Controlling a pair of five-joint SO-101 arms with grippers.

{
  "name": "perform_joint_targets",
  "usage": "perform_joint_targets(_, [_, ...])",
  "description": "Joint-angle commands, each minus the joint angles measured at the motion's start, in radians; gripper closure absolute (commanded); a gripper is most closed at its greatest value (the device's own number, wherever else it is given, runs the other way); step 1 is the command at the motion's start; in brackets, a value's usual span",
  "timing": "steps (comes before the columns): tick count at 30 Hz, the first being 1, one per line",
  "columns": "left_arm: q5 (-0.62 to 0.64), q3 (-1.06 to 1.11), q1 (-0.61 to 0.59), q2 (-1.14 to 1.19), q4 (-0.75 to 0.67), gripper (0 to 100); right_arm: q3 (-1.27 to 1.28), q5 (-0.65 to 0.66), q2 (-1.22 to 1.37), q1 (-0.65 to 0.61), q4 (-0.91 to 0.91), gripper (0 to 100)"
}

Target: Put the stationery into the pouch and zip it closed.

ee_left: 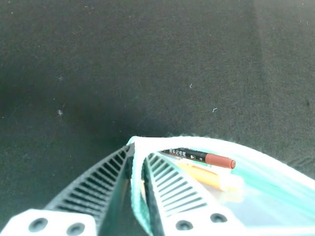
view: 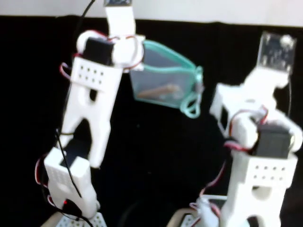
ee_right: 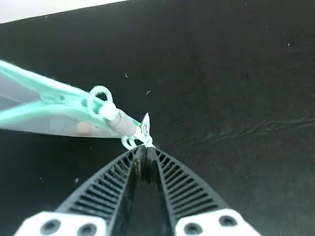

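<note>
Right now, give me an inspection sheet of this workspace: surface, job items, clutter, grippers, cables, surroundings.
Surface: black table.
Job's things: teal pouch held between the arms above the table; dark pen and orange pen inside.
Clutter: nothing seen.
Grippers: left gripper shut on the pouch's edge; right gripper shut on the zipper pull.
Cables: red and white wires on both arms; black cable.
Surroundings: white wall behind.

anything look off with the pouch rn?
Nothing spilled or damaged. The pouch hangs tilted above the table, left gripper jaws shut on one end, right gripper jaws shut on the zip pull at the other. Pens sit inside.
</note>
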Motion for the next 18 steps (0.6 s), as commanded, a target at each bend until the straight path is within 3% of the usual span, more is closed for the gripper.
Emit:
perform_joint_targets(1, [-0.006, 0.002, 0.015, 0.022, -0.003, 99, 0.254, 0.048, -0.14, -0.005, -0.154, 99.3])
perform_joint_targets(7, [-0.008, 0.002, 0.013, 0.022, -0.003, 99, 0.65, 0.169, -0.32, -0.005, -0.47, 99.2])
perform_joint_targets(12, [-0.008, 0.004, 0.013, 0.022, -0.003, 99, 0.9, 0.172, -0.372, -0.005, -0.769, 97.4])
perform_joint_targets(18, [-0.008, 0.004, 0.013, 0.024, -0.003, 99, 1.049, 0.169, -0.372, -0.008, -0.869, 72.6])
